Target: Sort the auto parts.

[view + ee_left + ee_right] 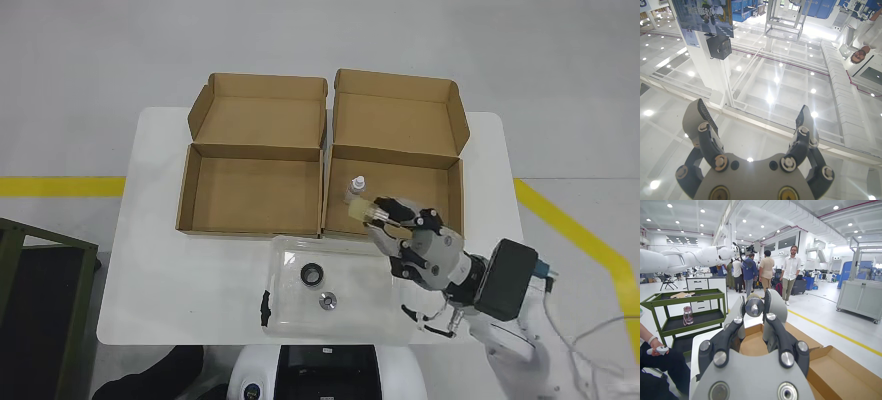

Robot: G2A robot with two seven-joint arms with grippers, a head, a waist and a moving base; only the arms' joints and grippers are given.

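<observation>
My right gripper (755, 302) is closed on the cylindrical part (753, 308), with the pads seated across its round body and one metal end cap with a short stub facing the wrist. In the top view the part hangs above the right box (420, 190), near the wall next to the clear tray (350, 312). I judge the part to be rigid, fairly light and unlikely to deform under pad pressure. Its round, smooth body could roll or slip between the pads, so hold it across the middle of the body and not on the stub or the cap edge. The right box holds one small white part (356, 185), standing just beside the held cylinder; allow clearance so the two do not knock together at release. The left box (250, 195) shows a bare floor. The clear tray, on the table (150, 250) in front of both boxes, holds a black ring (313, 272) and a round metal part (327, 299), lying close together but apart. A dark item (266, 305) sits at the tray's outer edge; I cannot identify it. My left gripper (753, 113) stands wide and empty, pointed up at the ceiling.
</observation>
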